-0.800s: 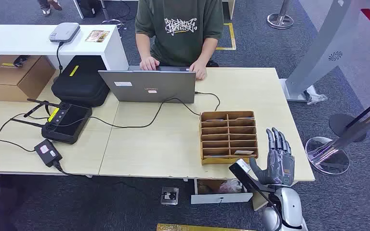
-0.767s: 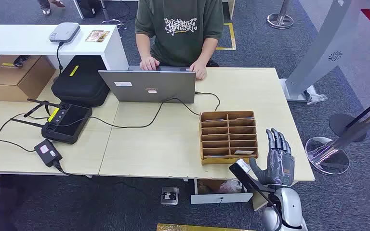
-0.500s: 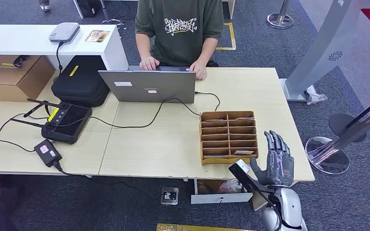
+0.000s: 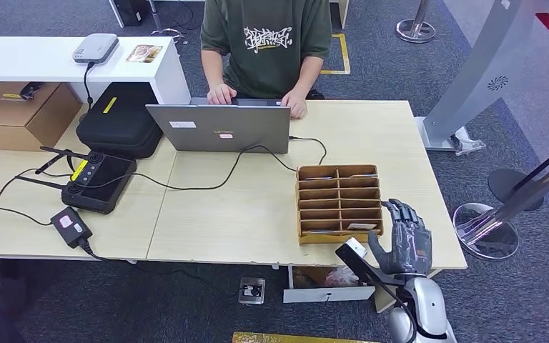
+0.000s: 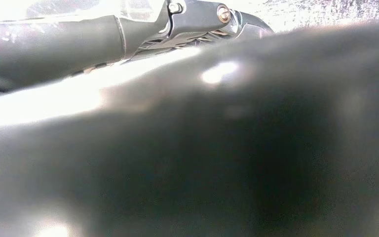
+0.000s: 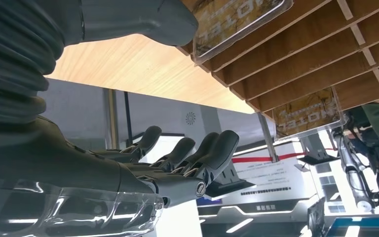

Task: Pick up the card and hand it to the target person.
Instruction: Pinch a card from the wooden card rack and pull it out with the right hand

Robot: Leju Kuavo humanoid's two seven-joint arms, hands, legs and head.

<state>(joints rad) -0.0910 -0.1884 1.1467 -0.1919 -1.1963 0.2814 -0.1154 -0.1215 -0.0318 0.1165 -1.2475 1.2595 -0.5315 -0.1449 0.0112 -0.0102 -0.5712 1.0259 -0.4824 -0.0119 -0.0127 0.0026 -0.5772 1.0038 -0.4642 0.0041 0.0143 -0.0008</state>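
Note:
A card (image 4: pixel 362 226) lies in the front right slot of the wooden organizer (image 4: pixel 302 207) on the table. My right hand (image 4: pixel 404 241) hovers just right of the organizer's front corner, fingers apart and bent a little, holding nothing. In the right wrist view the thumb (image 6: pixel 143 17) is close to a card (image 6: pixel 237 19) sticking out of the organizer (image 6: pixel 296 59); a second card (image 6: pixel 308 112) sits in a farther slot. The person in a green T-shirt (image 4: pixel 268 43) sits behind a laptop at the table's far side. Part of my left hand (image 5: pixel 197 15) shows blurred against a dark surface.
A grey laptop (image 4: pixel 219 128) with a cable stands mid-table. At the left are a black controller (image 4: pixel 99 182), a power brick (image 4: pixel 71 225) and a black case (image 4: pixel 119 118). The table's right edge (image 4: pixel 443 207) lies just beyond my right hand; a stanchion base (image 4: pixel 486 230) stands on the floor.
My right hand has shifted slightly toward the organizer and its fingers have bent forward from straight up. The person and the things on the table have not moved.

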